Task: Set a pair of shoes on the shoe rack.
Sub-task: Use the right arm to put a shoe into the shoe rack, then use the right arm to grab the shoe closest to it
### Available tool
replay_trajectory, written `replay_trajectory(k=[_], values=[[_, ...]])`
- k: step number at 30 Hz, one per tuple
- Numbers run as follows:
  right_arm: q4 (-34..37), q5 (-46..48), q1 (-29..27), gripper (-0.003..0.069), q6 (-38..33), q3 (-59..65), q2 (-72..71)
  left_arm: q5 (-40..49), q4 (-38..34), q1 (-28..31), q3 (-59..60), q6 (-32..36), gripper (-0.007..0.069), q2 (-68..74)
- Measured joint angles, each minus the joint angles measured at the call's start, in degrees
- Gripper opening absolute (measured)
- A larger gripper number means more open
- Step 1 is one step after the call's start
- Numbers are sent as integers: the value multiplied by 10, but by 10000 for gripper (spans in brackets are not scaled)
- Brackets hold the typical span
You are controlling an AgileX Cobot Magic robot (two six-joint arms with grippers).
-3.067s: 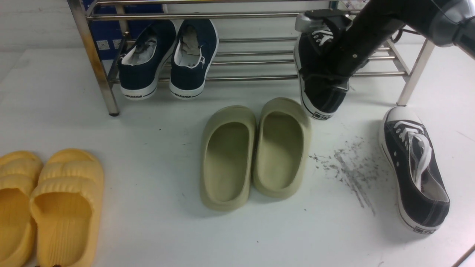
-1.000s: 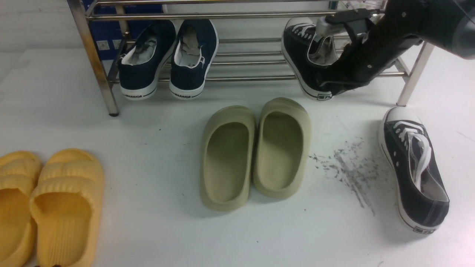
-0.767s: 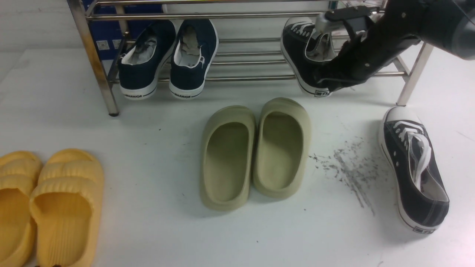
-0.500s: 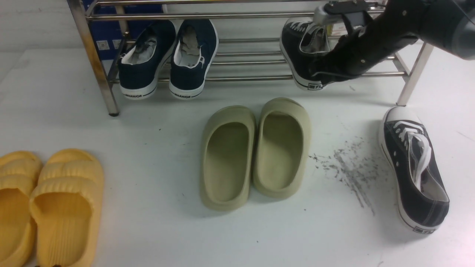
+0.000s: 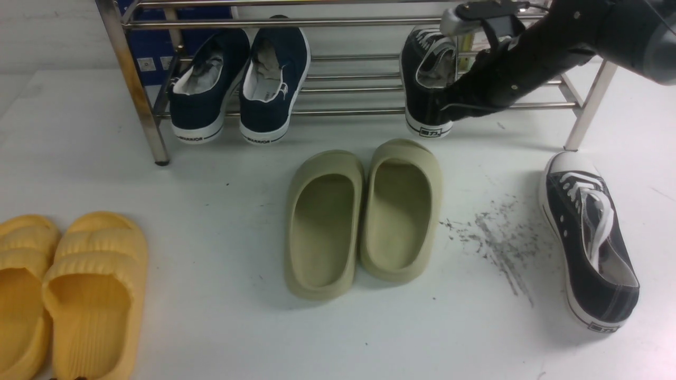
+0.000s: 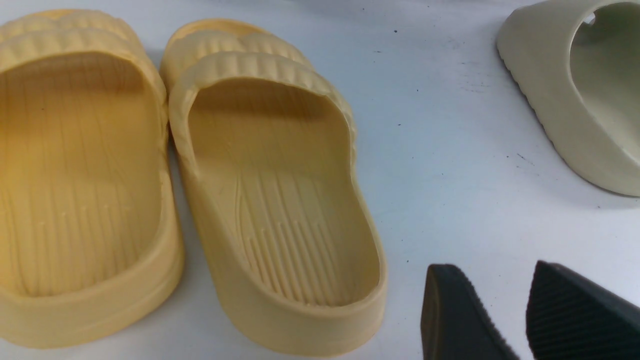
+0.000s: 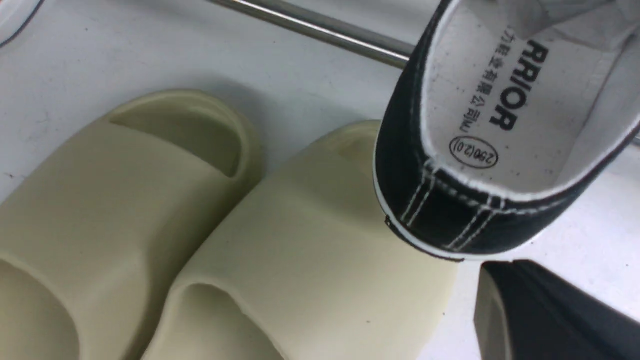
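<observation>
Heel's swung left since half a sec ago: the black sneaker point(image 5: 428, 89) now sits square, toe pointing into the shoe rack point(image 5: 359, 111), where before it lay angled w/ the heel out to the right. It's on the lower tier, right-hand part, heel poking out past the front bar, just behind the olive slides point(image 5: 364, 216). Right end effector point(image 5: 451, 105) is closed tight, tips right up against the sneaker's heel on its right side. Whether any canvas is pinched btwn them, can't tell. Second sneaker point(image 5: 589, 237) hasn't budged: flat on the tabletop point(image 5: 211, 211) out front-right of the rack, toe toward it, well apart from its mate, w/ dark scuff marks point(image 5: 496, 237) btwn it and the olive slides. Navy slip-ons point(image 5: 272, 89) sit on the same tier, left part. Over on the other side, left end effector point(image 6: 492, 272) hangs w/ fingers partly open, nothing btwn them, above bare tabletop near the yellow slides point(image 6: 270, 190).
</observation>
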Motion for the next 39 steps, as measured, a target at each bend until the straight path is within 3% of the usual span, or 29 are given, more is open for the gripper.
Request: replay_trajectory(k=[6,10,13,18,22,26,32,39], values=[[-18,80,0,14,42,0,-36,0,0,0,0,0,239,0],[-95,188,0,51,122,-3,-108,0,0,0,0,0,239,0],[-193,266,-1,111,200,7,-163,0,0,0,0,0,239,0],[-220,275,-2,218,239,127,-269,0,0,0,0,0,239,0],[-174,247,-2,302,245,273,-364,0,0,0,0,0,239,0],[-174,184,-2,368,260,399,-416,0,0,0,0,0,239,0],[-183,92,-2,405,285,505,-403,0,0,0,0,0,239,0],[-180,2,-2,407,288,522,-329,0,0,0,0,0,239,0]])
